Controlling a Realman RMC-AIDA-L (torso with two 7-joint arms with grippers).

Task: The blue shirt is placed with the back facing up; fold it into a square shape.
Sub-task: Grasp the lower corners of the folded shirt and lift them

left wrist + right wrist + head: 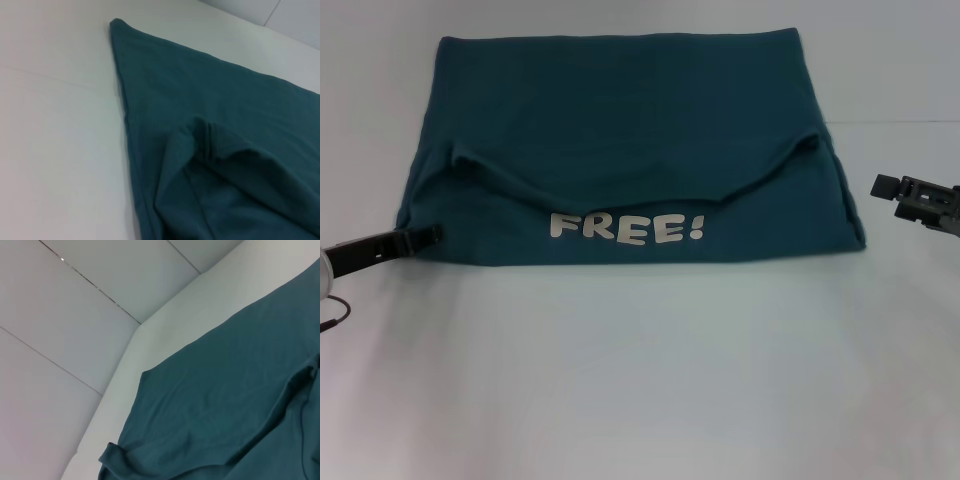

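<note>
The light is bright, soft and even, and it seems to come from above. The white counter (pixel 650 380) shows no glare. The blue shirt (pixel 630 150) throws only a thin, faint shadow along its near edge. In both wrist views the cloth closest to the camera looks a little blurred, while farther folds stay clearer.

The only readable text is "FREE!" in white capitals with an exclamation mark, printed on the blue shirt (pixel 620 150). It sits on the near folded-up strip of cloth (just below the curved fold edge), reading upright in the head view. Neither wrist view shows any lettering.
</note>
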